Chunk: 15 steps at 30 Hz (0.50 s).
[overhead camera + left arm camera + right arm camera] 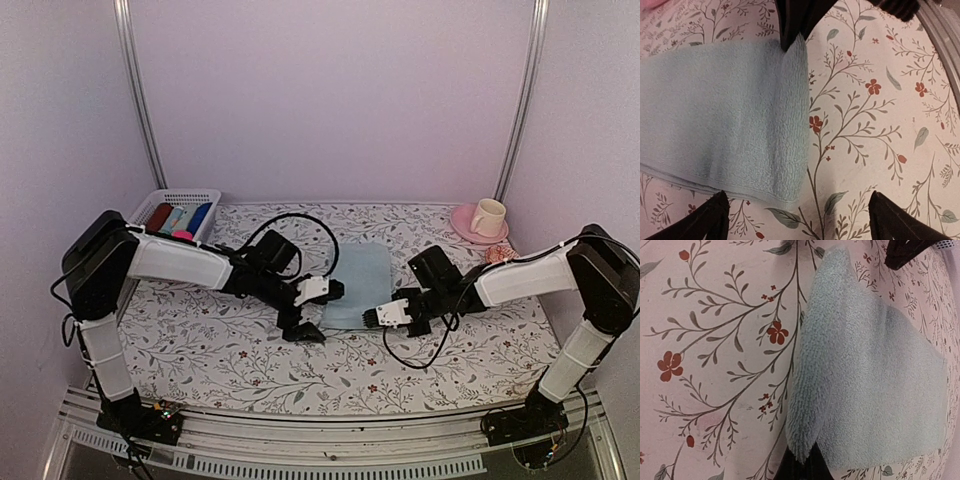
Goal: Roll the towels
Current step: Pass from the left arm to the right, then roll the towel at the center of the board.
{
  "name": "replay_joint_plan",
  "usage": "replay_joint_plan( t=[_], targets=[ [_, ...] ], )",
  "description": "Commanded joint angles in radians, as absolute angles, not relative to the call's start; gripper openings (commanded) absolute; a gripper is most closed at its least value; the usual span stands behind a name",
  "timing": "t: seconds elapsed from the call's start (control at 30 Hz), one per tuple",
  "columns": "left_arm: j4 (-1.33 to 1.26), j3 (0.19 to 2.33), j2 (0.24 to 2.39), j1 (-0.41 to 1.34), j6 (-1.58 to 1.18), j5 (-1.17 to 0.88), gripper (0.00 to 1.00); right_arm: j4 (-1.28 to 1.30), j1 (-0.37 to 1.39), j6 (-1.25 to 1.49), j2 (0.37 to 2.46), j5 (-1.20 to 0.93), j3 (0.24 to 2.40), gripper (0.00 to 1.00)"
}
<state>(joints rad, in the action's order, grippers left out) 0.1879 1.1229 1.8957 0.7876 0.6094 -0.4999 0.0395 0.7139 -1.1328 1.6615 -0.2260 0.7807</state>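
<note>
- The step in hand looks like the start of the roll on the blue towel (358, 280), which lies flat at mid-table with its long side running away from the arms.
- The right gripper (372, 318) is pinched shut on the towel's near right corner. Its wrist view shows that corner lifted off the table into a peak.
- The left gripper (303, 330) is spread wide, gripping nothing. In its wrist view one finger sits on either side of the near left corner, and the near hem there looks slightly raised or folded.
- The next move probably calls for the left gripper to close on its corner. Both would then turn the near edge over evenly and roll it toward the far end, keeping the two sides level so the roll does not skew.
- A pink roll (183, 236) sits at the near rim of the basket (180, 197), likely the other towel, already rolled.
- The table (240, 350) wears a white cloth printed with grey sprigs and small red flowers.
- The basket is at far left with other coloured rolls. A cup (489, 216) on a pink saucer (462, 222) stands at far right.
- Pale lilac walls (330, 100) enclose the table, with metal rails (140, 100) up the back corners.
</note>
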Motion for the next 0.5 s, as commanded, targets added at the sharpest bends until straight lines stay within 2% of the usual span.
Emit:
replay_joint_plan(
  t=[0.0, 0.3, 0.47],
  targets=[
    [0.043, 1.091, 1.897, 0.820, 0.641, -0.399, 0.97, 0.248, 0.665, -1.102, 1.652, -0.375, 0.847, 0.03],
    [0.047, 1.149, 1.957, 0.854, 0.667, -0.405, 0.97, 0.422, 0.592, -1.071, 1.723, -0.504, 0.970, 0.04],
    [0.059, 1.175, 2.017, 0.852, 0.660, -0.424, 0.83, 0.497, 0.558, -1.062, 1.782, -0.537, 1.023, 0.04]
  ],
)
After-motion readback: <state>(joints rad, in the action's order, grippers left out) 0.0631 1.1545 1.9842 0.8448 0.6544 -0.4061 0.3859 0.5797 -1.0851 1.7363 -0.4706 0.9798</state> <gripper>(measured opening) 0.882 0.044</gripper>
